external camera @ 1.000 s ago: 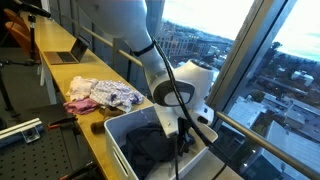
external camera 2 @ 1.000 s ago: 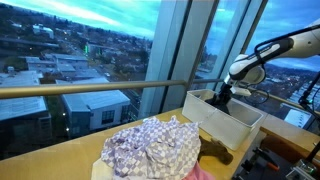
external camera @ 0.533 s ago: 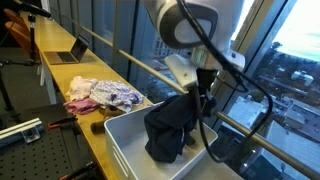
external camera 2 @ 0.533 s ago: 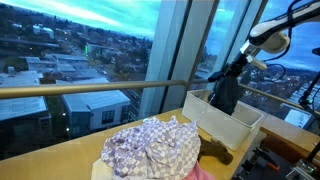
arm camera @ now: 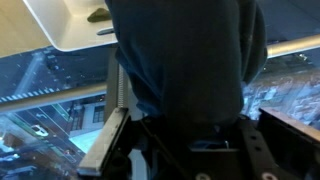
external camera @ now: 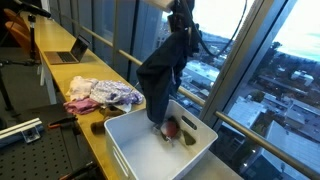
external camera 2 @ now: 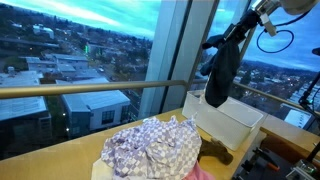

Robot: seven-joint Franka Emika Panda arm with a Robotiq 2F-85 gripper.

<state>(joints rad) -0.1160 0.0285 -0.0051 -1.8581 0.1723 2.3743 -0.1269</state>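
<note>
Claw (external camera: 181,22) grips the top of dark garment (external camera: 160,75), which hangs suspended above white bin (external camera: 122,150) on the surface (external camera: 58,78), beside patterned cloth pile (external camera: 108,95).

The hanging garment (external camera: 163,72) is plain dark slate-blue, almost black in the exterior views. The bin (external camera: 125,150) is white, with a reddish item (external camera: 172,128) inside. At ten o'clock from the bin, a crumpled cloth (external camera: 118,95) carries a small lilac-and-white print. At nine o'clock from that lies a pink cloth (external camera: 82,104). The tabletop (external camera: 60,72) is honey-yellow.
</note>
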